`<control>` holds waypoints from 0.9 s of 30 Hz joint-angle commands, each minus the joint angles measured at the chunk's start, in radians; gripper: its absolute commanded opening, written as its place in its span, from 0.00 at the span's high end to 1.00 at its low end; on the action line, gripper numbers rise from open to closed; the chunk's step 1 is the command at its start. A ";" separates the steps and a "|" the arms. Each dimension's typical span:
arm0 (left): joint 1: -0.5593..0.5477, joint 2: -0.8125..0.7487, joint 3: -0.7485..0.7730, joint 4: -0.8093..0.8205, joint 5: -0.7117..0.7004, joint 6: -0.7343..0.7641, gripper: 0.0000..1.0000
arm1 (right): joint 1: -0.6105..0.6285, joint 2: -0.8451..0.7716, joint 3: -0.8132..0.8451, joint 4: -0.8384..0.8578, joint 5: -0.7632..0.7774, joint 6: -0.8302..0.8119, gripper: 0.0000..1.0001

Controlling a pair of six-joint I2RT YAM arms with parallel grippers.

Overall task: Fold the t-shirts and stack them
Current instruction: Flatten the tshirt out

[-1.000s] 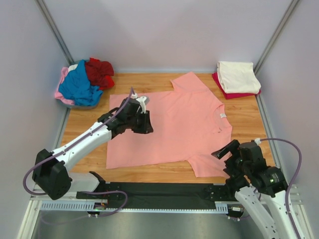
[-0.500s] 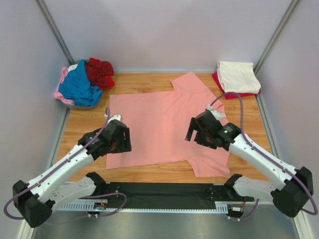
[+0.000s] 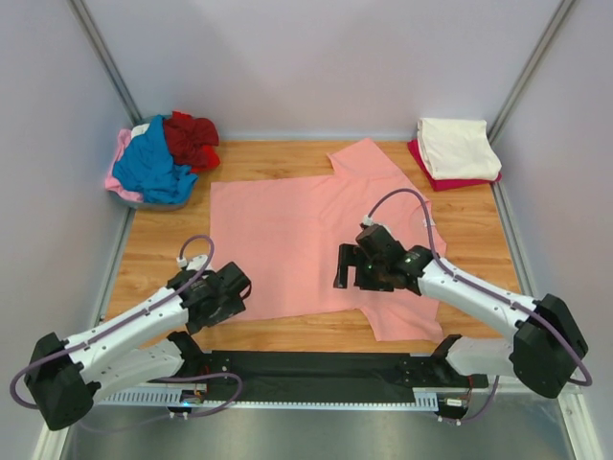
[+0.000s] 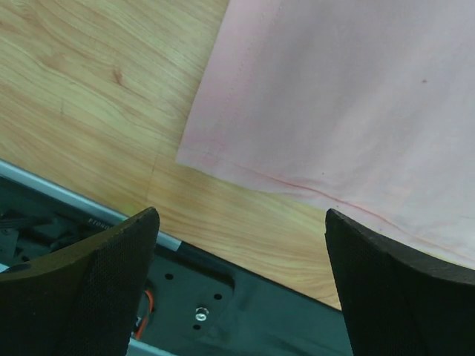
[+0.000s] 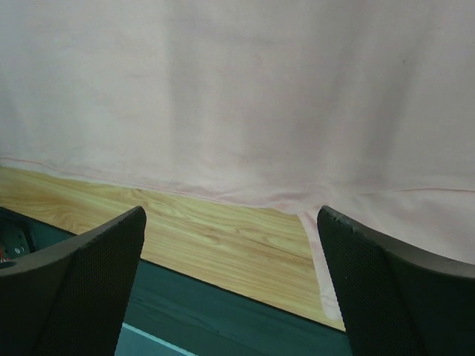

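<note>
Left tool [image 3: 226, 287] and right tool [image 3: 347, 268], both wide open, moved down to the pink t-shirt's [image 3: 297, 230] bottom edge. Folding can start.

A plain salmon-pink cloth t-shirt [image 3: 306, 240] lies on the light-brown grained wooden table [image 3: 158, 225], with a crumpled blue shirt [image 3: 148, 165], a crumpled dark red shirt [image 3: 192, 139] and a pale pink shirt [image 3: 117, 158] at the far left corner, and a folded cream shirt [image 3: 458, 146] over a folded red shirt [image 3: 445, 181] at the far right.
</note>
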 commanded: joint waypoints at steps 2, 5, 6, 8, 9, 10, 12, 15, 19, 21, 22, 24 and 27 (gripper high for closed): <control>-0.006 -0.053 0.001 -0.025 -0.071 -0.081 0.00 | 0.005 -0.061 -0.033 0.065 -0.025 -0.058 0.00; -0.006 -0.037 -0.021 -0.011 -0.065 -0.093 0.00 | -0.008 -0.069 -0.035 0.029 0.024 -0.066 0.00; -0.008 -0.018 -0.031 -0.005 -0.063 -0.103 0.00 | -0.014 -0.072 -0.044 0.024 0.035 -0.066 0.00; -0.006 -0.001 -0.060 0.016 -0.056 -0.110 0.01 | -0.046 -0.086 -0.056 0.019 0.026 -0.061 0.00; -0.006 0.010 -0.071 0.054 -0.057 -0.104 0.04 | -0.052 -0.099 -0.069 0.021 0.021 -0.058 0.00; -0.006 0.015 -0.079 0.070 -0.060 -0.100 0.06 | -0.060 -0.109 -0.073 0.018 0.021 -0.058 0.00; -0.004 0.027 -0.093 0.107 -0.082 -0.087 0.17 | -0.067 -0.124 -0.077 0.013 0.027 -0.058 0.00; -0.004 0.029 -0.091 0.124 -0.100 -0.069 0.21 | -0.068 -0.144 -0.077 -0.002 0.030 -0.055 0.00; -0.004 0.024 -0.110 0.173 -0.091 -0.058 0.27 | -0.066 -0.153 -0.086 -0.014 0.027 -0.043 0.00; -0.004 0.038 -0.120 0.185 -0.099 -0.054 0.35 | -0.068 -0.156 -0.095 -0.018 0.026 -0.035 0.00; -0.004 0.041 -0.120 0.187 -0.100 -0.052 0.37 | -0.068 -0.161 -0.098 -0.031 0.029 -0.032 0.00; -0.004 0.047 -0.120 0.199 -0.106 -0.047 0.38 | -0.068 -0.184 -0.112 -0.071 0.068 -0.003 0.00; -0.004 0.059 -0.119 0.204 -0.111 -0.041 0.40 | -0.068 -0.234 -0.133 -0.137 0.117 0.057 0.00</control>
